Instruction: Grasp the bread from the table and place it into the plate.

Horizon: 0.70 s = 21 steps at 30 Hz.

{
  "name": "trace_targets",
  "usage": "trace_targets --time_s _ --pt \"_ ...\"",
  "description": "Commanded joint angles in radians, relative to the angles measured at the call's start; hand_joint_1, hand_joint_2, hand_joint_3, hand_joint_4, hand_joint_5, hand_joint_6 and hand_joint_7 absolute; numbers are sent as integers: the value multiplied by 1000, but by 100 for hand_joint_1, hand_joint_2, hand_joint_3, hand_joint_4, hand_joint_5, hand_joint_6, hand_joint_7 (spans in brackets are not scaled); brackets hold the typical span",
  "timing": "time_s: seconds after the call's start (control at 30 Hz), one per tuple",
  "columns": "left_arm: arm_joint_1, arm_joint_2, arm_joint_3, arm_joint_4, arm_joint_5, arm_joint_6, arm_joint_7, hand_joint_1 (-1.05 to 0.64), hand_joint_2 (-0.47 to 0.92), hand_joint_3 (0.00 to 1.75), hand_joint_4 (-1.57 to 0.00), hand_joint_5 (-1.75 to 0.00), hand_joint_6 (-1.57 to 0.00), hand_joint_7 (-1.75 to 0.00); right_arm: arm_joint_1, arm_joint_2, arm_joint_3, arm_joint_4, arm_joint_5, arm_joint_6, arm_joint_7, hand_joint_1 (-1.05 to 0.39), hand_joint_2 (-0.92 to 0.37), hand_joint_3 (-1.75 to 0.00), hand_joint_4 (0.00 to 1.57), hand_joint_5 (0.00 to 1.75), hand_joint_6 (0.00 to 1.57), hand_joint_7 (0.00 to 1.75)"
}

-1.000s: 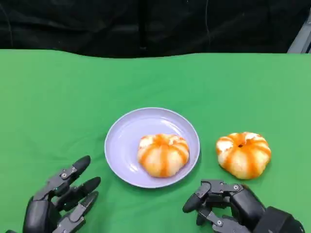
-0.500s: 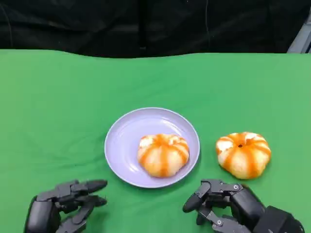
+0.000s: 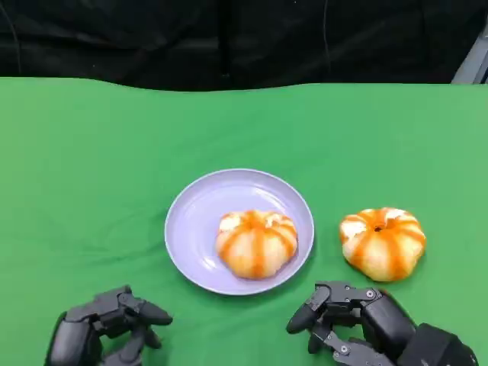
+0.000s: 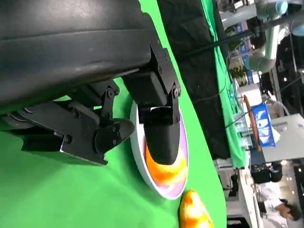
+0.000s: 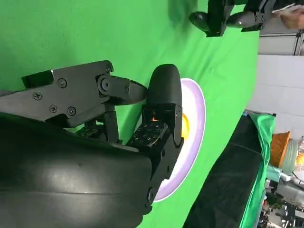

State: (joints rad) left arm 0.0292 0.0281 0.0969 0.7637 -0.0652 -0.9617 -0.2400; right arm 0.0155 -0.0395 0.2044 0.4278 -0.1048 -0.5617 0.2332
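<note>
step: pre-grasp | second bread on counter, first on plate | left robot hand curled empty, right robot hand shut, empty | next: right reaches bread

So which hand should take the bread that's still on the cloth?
Probably the right hand: it sits just in front of the bread on the cloth. The left hand lies in front and to the left of the plate, which already holds another bread.
</note>
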Motion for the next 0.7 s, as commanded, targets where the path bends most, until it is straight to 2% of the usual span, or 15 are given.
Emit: trace_targets --time_s 0.03,0.7 --pt "-9 24 -3 16 -11 -21 -19 2 59 101 -82 -161 -86 -129 3 -11 -13 11 21 -18 3 -9 -92 -47 69 143 82 94" --pt "10 32 -25 -8 -13 -18 -37 2 58 103 -82 -160 -86 -128 16 -19 -8 -4 17 -17 0 -10 -92 -46 71 144 83 94"
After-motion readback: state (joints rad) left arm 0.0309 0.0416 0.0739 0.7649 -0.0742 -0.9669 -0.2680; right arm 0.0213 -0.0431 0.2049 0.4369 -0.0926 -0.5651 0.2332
